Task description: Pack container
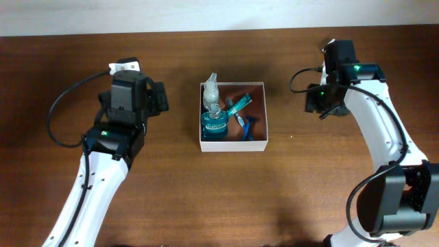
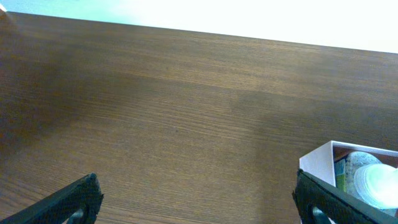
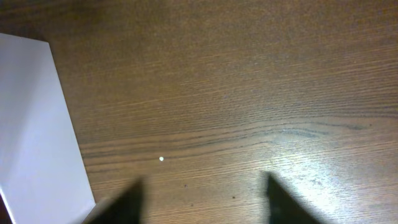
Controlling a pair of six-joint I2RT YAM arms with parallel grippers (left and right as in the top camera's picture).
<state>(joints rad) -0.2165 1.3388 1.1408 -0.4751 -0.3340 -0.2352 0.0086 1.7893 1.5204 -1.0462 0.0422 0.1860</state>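
Observation:
The container (image 1: 233, 145), a shallow square box with white walls, sits mid-table. Inside it lie a clear bottle (image 1: 211, 89), a round blue bottle (image 1: 215, 123), a blue razor (image 1: 245, 125) and a teal item (image 1: 239, 104). My left gripper (image 1: 161, 97) hovers left of the box, open wide over bare wood (image 2: 198, 193), with the box's corner (image 2: 317, 165) beside its right finger. My right gripper (image 1: 317, 103) is to the right of the box. Its blurred fingers stand apart with nothing between them (image 3: 202, 196), and the white wall (image 3: 31, 124) is at the left.
The dark wooden table (image 1: 309, 178) carries the box and, mostly hidden by my right arm, a small white item. A pale wall edge runs along the back of the table (image 1: 219, 14). A small white speck (image 3: 161, 159) lies on the wood near the right gripper.

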